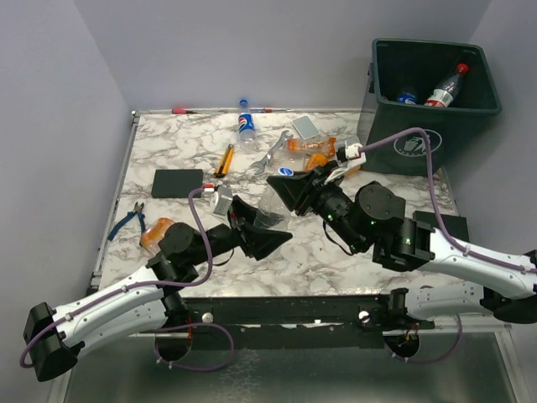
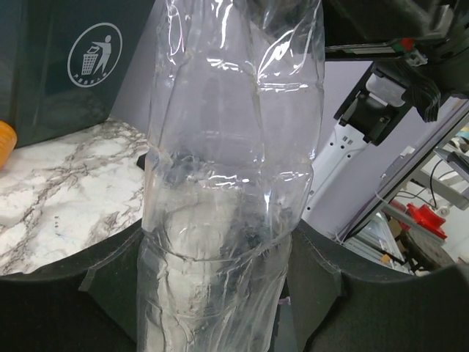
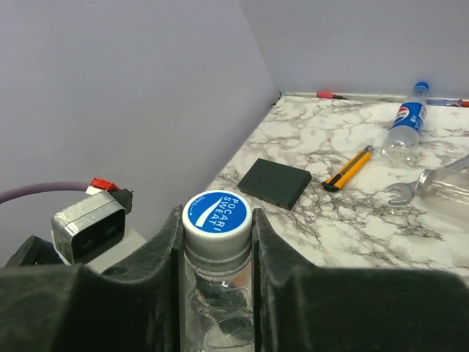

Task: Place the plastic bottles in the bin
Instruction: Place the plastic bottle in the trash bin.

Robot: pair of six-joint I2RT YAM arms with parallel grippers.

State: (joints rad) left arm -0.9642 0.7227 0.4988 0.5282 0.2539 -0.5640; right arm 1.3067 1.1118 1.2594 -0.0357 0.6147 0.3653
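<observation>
Both grippers hold one crumpled clear bottle (image 1: 270, 206) above the middle of the table. My left gripper (image 1: 264, 227) is shut on its body (image 2: 227, 147). My right gripper (image 1: 290, 188) is shut on its neck, with the blue and white cap (image 3: 216, 213) between the fingers. The dark green bin (image 1: 470, 117) stands at the far right with a red-labelled bottle (image 1: 445, 85) and a blue-labelled one (image 1: 407, 97) inside. On the table lie a blue-labelled bottle (image 1: 246, 127), orange bottles (image 1: 315, 152) and another orange bottle (image 1: 156, 232).
A black block (image 1: 178, 181), a yellow utility knife (image 1: 224, 159), a silver wrench (image 1: 267, 156) and a grey box (image 1: 304, 127) lie on the marble top. Blue-handled pliers (image 1: 127, 218) lie at the left edge. Red pens (image 1: 185, 110) lie along the back wall.
</observation>
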